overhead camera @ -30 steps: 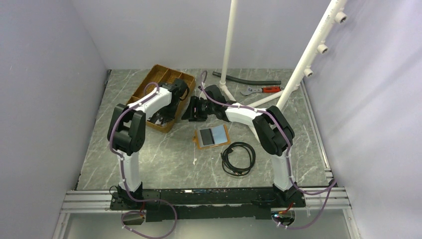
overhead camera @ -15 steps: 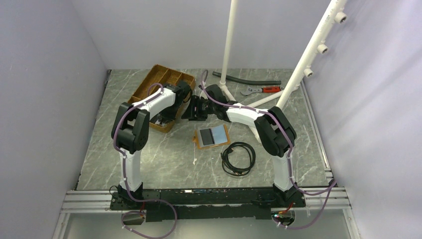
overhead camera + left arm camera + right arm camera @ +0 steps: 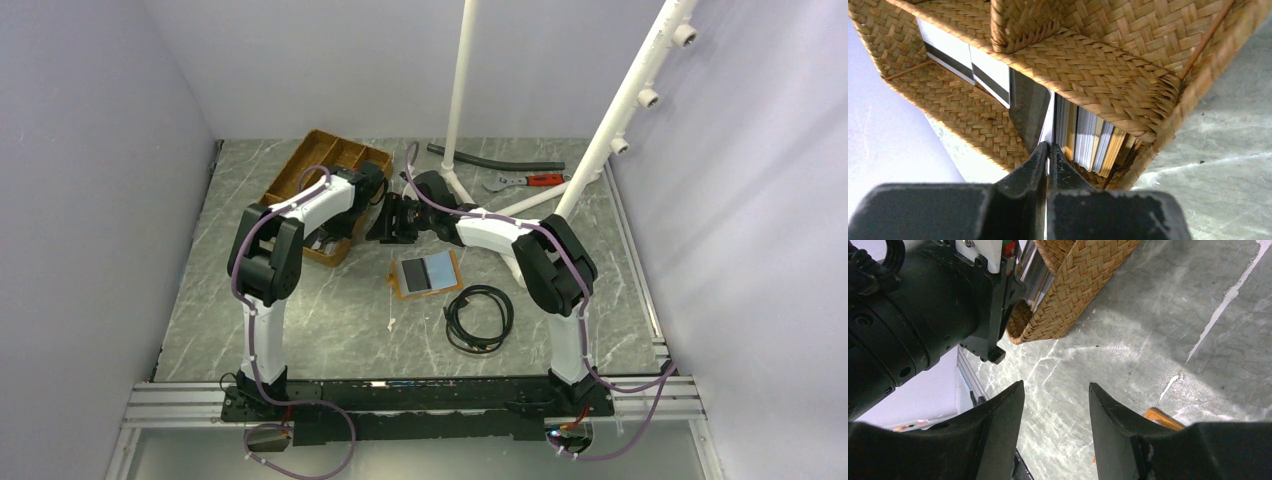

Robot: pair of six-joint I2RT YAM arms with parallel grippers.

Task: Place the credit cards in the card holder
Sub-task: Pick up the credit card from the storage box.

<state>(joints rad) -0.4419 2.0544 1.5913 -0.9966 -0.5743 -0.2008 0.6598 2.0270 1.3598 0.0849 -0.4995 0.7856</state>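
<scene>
We find the left fingers [image 3: 1048,160] pinched narrow on one credit card [image 3: 1050,122] standing among others in the woven tray [image 3: 1108,75]. The right fingers [image 3: 1010,405] stand wide and empty. The card holder [image 3: 427,272] lies open on the desk near them. This card's insertion is not yet done.

A grey marbled surface [image 3: 330,320] is enclosed on three sides by plain pale lilac walls [image 3: 90,150]. At the back, white pipes [image 3: 462,80] are raised. Soft, even light is cast throughout.
</scene>
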